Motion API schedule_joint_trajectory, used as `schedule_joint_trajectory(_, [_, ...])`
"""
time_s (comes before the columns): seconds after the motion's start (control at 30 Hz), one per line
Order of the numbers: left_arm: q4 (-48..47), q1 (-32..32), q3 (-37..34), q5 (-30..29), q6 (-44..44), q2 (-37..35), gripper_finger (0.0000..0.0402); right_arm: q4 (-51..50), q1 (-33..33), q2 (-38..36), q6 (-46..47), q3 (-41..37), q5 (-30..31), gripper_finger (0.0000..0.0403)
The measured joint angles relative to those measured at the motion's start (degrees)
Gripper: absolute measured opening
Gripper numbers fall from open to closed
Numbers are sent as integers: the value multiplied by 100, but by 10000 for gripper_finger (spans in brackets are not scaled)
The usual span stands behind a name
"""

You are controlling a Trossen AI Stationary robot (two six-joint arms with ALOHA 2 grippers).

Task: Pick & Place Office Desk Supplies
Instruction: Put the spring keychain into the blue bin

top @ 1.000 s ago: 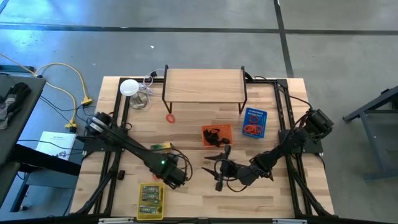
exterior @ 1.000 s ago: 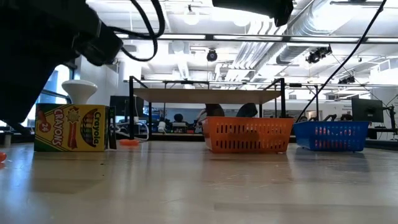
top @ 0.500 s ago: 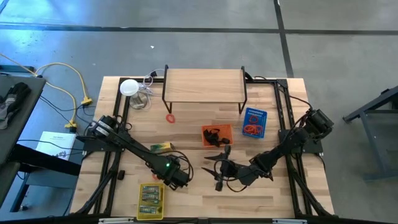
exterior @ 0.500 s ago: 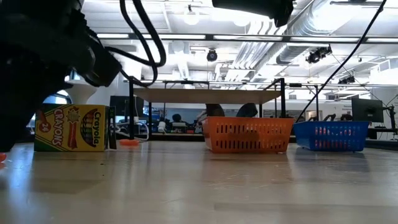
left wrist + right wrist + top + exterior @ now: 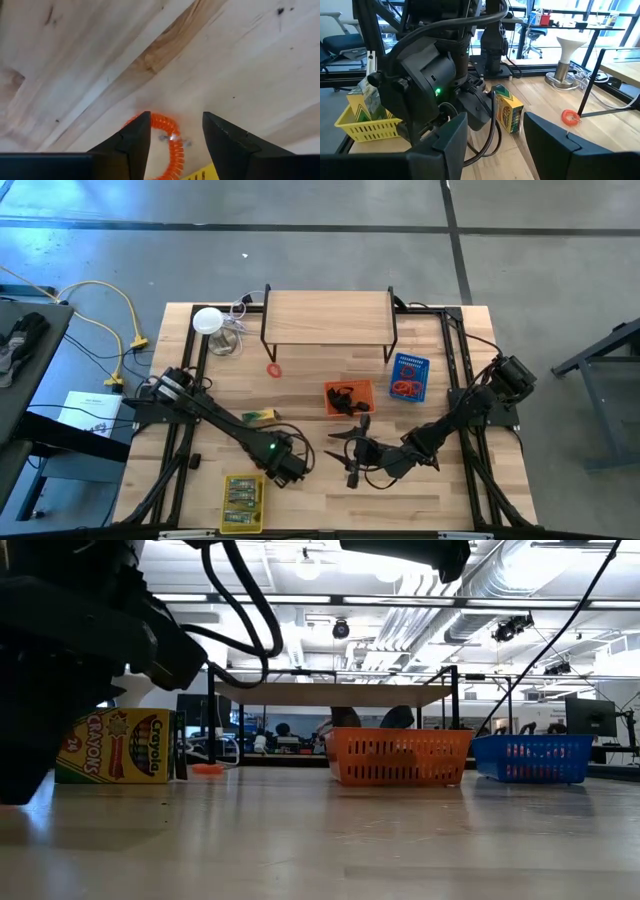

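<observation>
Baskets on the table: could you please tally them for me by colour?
Yellow basket: 1
Orange basket: 1
Blue basket: 1
Total: 3

A robotics lab: exposed ceiling ducts (image 5: pixel 520 590), monitors (image 5: pixel 590 718) and office chairs (image 5: pixel 342 42) fill the room behind the wooden table (image 5: pixel 320 490).

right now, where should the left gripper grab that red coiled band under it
The red coiled band lies flat on the table between the open fingers of the left gripper. Probably best to come straight down and pinch one side of the coil, since a flat ring offers no upright edge.
</observation>
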Motion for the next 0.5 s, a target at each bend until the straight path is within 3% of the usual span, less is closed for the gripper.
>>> schedule_joint_trajectory(0.5, [373, 39, -10, -210, 547, -30, 102, -11, 0, 0, 0, 0, 2, 181])
